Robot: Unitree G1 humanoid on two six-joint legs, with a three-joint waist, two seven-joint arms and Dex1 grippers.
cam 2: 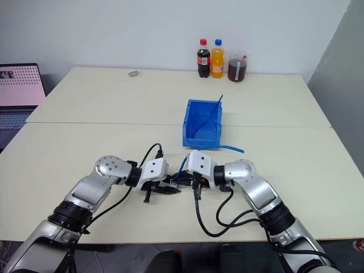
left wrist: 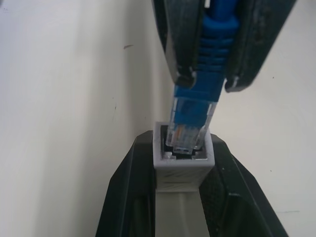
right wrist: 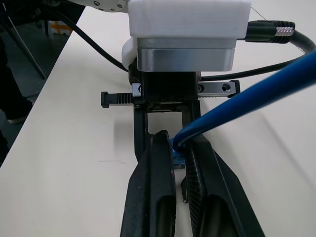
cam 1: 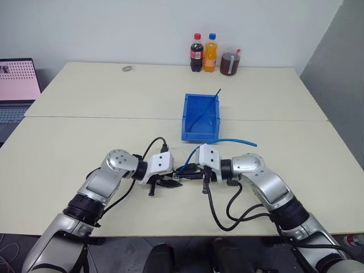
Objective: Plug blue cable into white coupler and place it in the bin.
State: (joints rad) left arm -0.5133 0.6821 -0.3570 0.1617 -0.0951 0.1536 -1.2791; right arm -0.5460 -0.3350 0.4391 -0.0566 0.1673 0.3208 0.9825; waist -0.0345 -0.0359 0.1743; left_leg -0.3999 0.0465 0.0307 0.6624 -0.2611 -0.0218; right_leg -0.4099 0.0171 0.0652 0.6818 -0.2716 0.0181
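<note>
The left end effector [cam 1: 166, 183] is closed on the white coupler [left wrist: 182, 165], its two black fingers [left wrist: 126, 197] clamping the block's sides so that the dark socket faces the other arm. The right end effector [cam 1: 196, 173] is closed on the blue cable [left wrist: 216, 24] at its ribbed strain-relief boot, and the clear plug [left wrist: 190, 123] sits with its tip inside the coupler's socket, gold contacts visible through the plastic; how deep it has gone cannot be told. Both end effectors meet just above the pale surface [cam 1: 85, 142], near its front edge.

From the right end effector the cable rises in a loop and runs away to the right, its free end [cam 1: 250, 144] up in the air. The bright blue bin stands a little beyond the two end effectors, and a straight, darker blue strand [cam 1: 209, 108] leans inside it and pokes over its back rim.

At the far edge stand a red-labelled cola bottle [cam 1: 196, 53], an orange soda bottle [cam 1: 210, 53] and a jar of dark liquid [cam 1: 230, 62]; their labels are too small to read. A small ring-shaped object [cam 1: 127, 69] lies further left, and a laptop [cam 1: 17, 85] with a pinkish screen sits off to the left.
</note>
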